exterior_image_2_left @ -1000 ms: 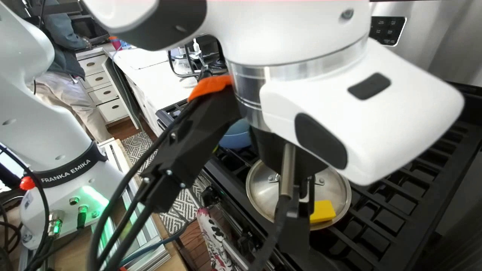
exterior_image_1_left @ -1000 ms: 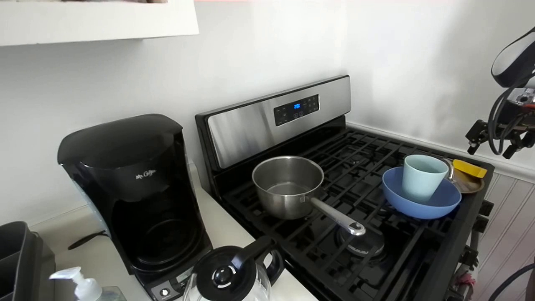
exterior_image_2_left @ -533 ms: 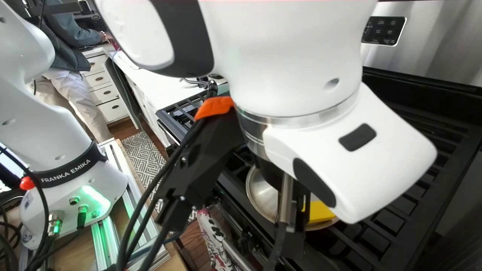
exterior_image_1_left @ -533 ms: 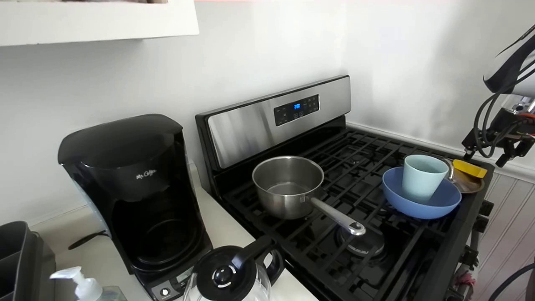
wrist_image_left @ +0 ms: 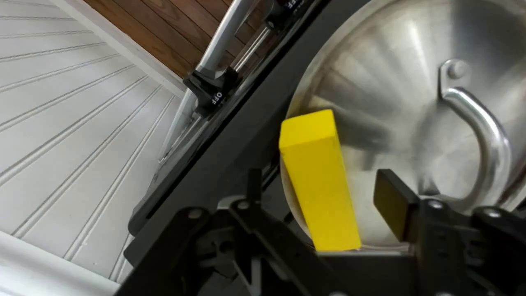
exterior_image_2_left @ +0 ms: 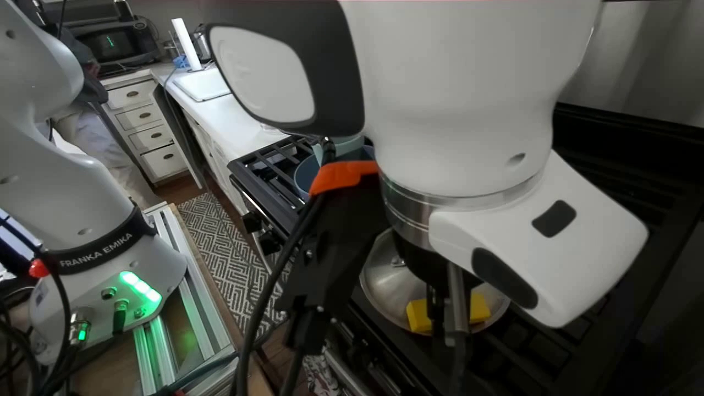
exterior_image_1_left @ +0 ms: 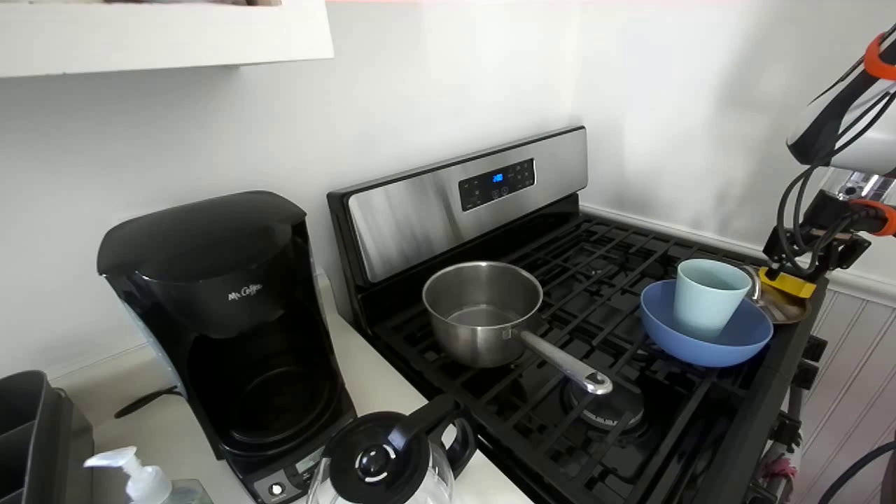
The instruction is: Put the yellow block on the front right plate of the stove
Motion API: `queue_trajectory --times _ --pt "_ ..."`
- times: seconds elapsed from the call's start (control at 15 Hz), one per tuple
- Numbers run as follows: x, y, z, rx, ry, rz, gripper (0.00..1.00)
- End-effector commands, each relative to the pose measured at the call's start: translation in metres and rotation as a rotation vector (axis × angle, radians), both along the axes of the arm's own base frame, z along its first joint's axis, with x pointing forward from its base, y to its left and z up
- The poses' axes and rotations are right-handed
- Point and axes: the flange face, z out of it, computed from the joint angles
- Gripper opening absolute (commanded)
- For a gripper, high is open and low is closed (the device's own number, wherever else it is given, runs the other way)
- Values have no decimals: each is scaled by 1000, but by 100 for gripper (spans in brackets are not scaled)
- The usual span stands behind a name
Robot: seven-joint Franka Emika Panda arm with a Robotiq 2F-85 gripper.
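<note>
While the fingers [wrist_image_left: 392,206] stand apart, straddling the yellow block [wrist_image_left: 322,185], an off-centre squeeze could skid it across the smooth lid [wrist_image_left: 382,74].
In the wrist view the block lies on the lid at eight o'clock, near the rim, its long axis pointing just short of twelve o'clock.

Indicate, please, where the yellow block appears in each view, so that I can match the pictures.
Wrist view: the yellow block just right of centre, framed by the open claw.
In an exterior view: the yellow block near the right edge, right of the light blue cup.
In an exterior view: the yellow block low, right of centre, its middle hidden behind the claw.
Shared landmark: the steel lid beneath the yellow block.
</note>
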Motion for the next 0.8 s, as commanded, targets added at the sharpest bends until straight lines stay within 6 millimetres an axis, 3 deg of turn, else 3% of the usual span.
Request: queue_trajectory --times 0.0,0.2,0.33,0.53,0.73 --pt "7 -11 -6 17 -7 34 42" --pt "7 -11 -4 12 3 56 22" --pt "2 -3 9 1 12 75 8" --pt "2 14 41 -52 5 168 8" --pt "24 29 89 -135 10 315 8"
